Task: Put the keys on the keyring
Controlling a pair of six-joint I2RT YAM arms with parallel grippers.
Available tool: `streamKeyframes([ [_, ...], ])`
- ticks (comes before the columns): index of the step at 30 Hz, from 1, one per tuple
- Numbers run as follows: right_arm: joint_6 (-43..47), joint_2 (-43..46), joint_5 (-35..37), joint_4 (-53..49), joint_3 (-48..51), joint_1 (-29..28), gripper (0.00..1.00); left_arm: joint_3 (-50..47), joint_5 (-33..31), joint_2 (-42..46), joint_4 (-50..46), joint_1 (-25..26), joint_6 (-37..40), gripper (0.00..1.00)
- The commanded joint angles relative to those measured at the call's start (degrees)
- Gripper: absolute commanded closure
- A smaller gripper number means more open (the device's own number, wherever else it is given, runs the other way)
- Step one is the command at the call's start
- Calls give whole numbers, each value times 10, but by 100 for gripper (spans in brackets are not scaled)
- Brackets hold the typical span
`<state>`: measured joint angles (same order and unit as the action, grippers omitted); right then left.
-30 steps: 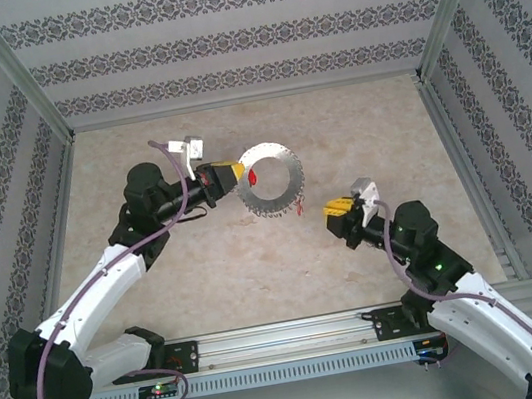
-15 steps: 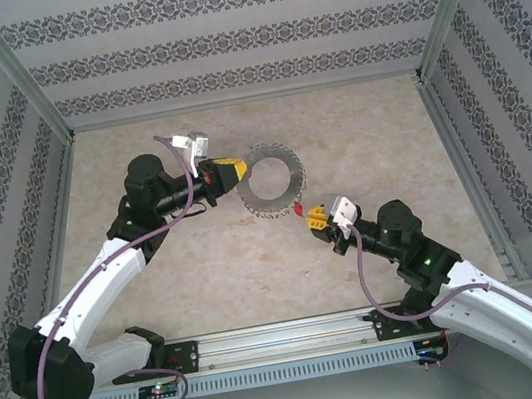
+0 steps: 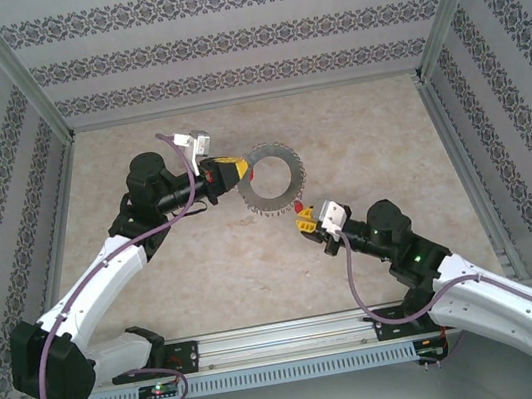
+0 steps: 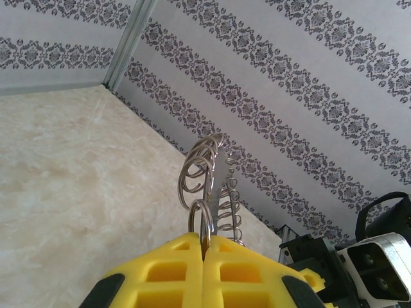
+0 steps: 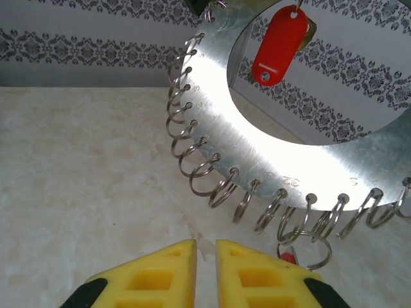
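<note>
My left gripper (image 3: pixel 244 171) (image 4: pixel 205 240) is shut on one wire loop at the left edge of the keyring (image 3: pixel 264 198) (image 4: pixel 200 168) and holds it up off the table. The keyring (image 5: pixel 270 151) is a flat silvery band fringed with loops. A red-headed key (image 5: pixel 278 46) hangs inside its opening. A second red bit (image 5: pixel 287 257) (image 3: pixel 299 210) peeks out by a loop at the ring's lower edge. My right gripper (image 3: pixel 304 222) (image 5: pixel 205 247) sits just below that edge. Its jaws stand a narrow gap apart, and I see nothing gripped between them.
Bare marbled tabletop (image 3: pixel 367 133) lies all around, under the raised ring. Patterned enclosure walls (image 3: pixel 241 41) and metal frame posts close the back and sides. The mounting rail (image 3: pixel 299 341) runs along the near edge.
My right gripper moved left to the keyring's lower edge. The left gripper tilted the ring a little; the red key in its opening no longer shows from above.
</note>
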<state>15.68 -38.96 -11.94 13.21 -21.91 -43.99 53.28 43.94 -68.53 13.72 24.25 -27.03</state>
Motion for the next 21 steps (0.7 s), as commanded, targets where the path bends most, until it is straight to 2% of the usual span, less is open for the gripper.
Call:
streamKeyframes([
  [1,20,-12,29,30,-22,-10,83,17,10,6,44,-4,-7,100],
  [5,24,-27,65,30,-21,-17,82,15,8,9,45,-4,-8,100],
  [18,15,-4,96,5,0,-19,80,14,5,28,28,-4,2,100],
  [21,17,11,78,5,6,-19,81,16,2,30,26,-5,3,100],
])
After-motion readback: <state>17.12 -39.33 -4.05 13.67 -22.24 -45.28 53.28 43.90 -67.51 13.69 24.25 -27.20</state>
